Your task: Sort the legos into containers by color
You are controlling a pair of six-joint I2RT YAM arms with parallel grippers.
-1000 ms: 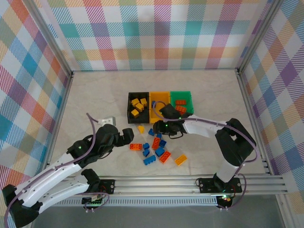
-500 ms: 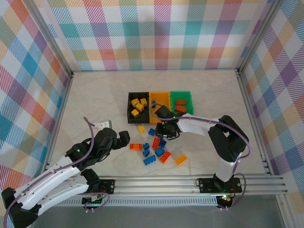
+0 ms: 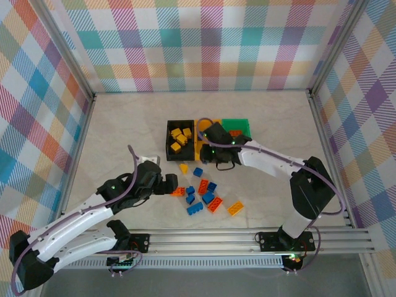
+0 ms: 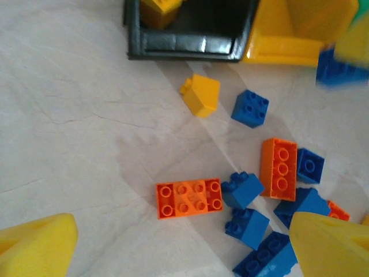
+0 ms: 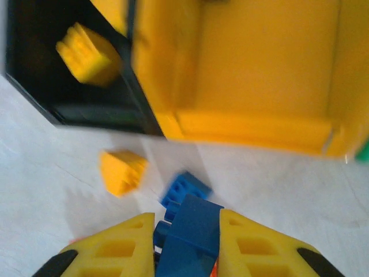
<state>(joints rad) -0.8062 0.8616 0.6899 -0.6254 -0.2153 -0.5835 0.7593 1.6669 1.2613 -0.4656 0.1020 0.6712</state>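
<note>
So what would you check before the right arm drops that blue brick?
1. Right gripper shut on the blue brick: ok.
2. Yellow bin open and bare inside: ok.
3. Brick over that bin: not yet.
4. Other bins taken: black bin holds yellow bricks, green bin orange ones: ok.
5. Left gripper open, apart from the right one: ok.

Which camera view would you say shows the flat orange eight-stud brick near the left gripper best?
The left wrist view: the orange eight-stud brick lies centred and sharp, every stud countable. The top external view shows it small, right beside the left gripper.
</note>
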